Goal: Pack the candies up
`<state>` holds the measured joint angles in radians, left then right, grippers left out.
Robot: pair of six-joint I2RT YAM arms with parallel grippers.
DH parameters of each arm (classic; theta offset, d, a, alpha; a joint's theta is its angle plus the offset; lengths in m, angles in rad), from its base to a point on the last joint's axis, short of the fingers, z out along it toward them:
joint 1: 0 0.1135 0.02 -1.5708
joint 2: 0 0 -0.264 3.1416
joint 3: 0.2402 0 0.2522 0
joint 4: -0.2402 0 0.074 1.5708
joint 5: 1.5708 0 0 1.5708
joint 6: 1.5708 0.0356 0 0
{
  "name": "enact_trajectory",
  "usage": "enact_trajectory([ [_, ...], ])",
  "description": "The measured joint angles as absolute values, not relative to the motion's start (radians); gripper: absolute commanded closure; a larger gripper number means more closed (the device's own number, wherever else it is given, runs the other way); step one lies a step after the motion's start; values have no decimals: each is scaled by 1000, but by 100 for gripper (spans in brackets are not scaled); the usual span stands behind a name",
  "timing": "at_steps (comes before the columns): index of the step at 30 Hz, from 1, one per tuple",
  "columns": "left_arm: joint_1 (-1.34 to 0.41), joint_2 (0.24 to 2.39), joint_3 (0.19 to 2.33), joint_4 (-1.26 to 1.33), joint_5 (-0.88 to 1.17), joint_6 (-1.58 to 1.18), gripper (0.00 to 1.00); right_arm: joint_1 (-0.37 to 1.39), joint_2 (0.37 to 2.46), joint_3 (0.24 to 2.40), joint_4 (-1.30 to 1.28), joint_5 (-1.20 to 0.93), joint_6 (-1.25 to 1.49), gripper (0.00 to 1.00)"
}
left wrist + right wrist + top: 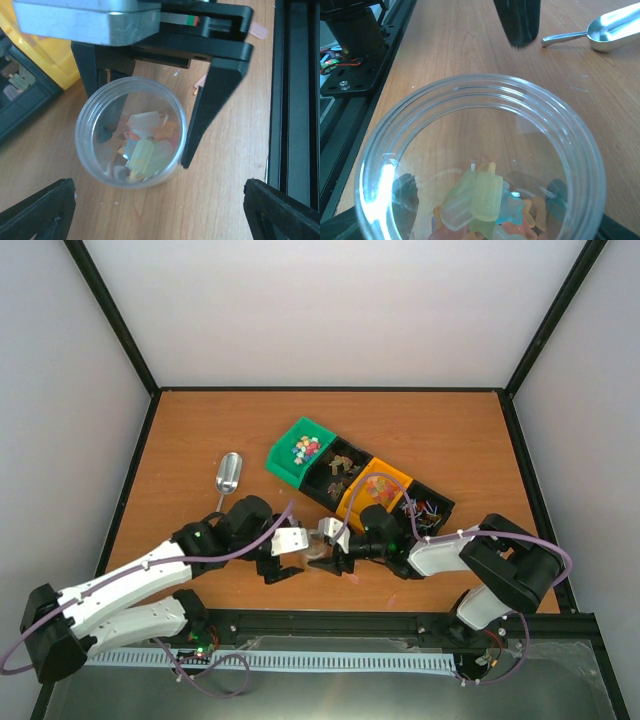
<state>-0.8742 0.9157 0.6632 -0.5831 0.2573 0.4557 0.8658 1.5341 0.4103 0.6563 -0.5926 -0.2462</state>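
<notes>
Right hand [329, 553] grips the clear jar [92, 142] of candies [145, 150]; left hand [157, 185] stands wide open beside it, holding nothing.

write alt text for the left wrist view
A clear jar with a few pastel candies stands on a wooden table, clamped by the right gripper. The left gripper hangs open below, clear of it.

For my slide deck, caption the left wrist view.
Right end effector holds a clear jar of pastel candies on the wooden table; left end effector open.
</notes>
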Motion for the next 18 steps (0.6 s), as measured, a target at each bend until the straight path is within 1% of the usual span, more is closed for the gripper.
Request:
enact_trajectory([
  [3,-874,978,667,-545,255,391,8,871,1534,409,665,-568,-239,42],
  [7,-874,1059,676,-490,253,331,12,878,1535,406,676,-549,-232,42],
  [15,-873,1078,678,-389,268,297,16,881,1542,406,691,-534,-224,42],
  [18,-873,1080,678,-369,277,298,25,881,1544,406,693,-534,-223,42],
])
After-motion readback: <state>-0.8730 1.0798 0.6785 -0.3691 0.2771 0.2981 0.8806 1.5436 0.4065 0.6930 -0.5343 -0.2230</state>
